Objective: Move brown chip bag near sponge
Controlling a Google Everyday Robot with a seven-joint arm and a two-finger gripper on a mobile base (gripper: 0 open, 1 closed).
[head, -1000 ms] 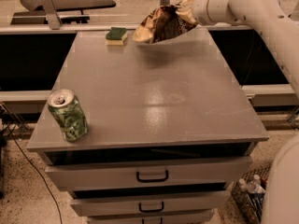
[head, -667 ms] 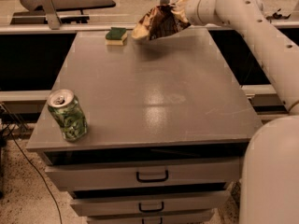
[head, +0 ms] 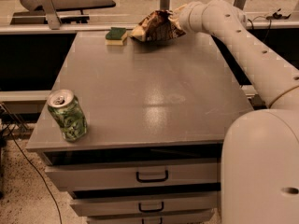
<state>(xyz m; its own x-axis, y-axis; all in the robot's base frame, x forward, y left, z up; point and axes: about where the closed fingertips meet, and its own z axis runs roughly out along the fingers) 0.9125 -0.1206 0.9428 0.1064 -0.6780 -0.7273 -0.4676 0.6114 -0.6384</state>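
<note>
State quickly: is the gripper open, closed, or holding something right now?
Gripper: at the right end of the bag, next to the sponge at the table's far edge; closed, holding the bag.

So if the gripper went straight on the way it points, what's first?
The gripper, at the table's far edge, holds the brown chip bag; beyond it, probably the sponge, though depth is unclear.
</note>
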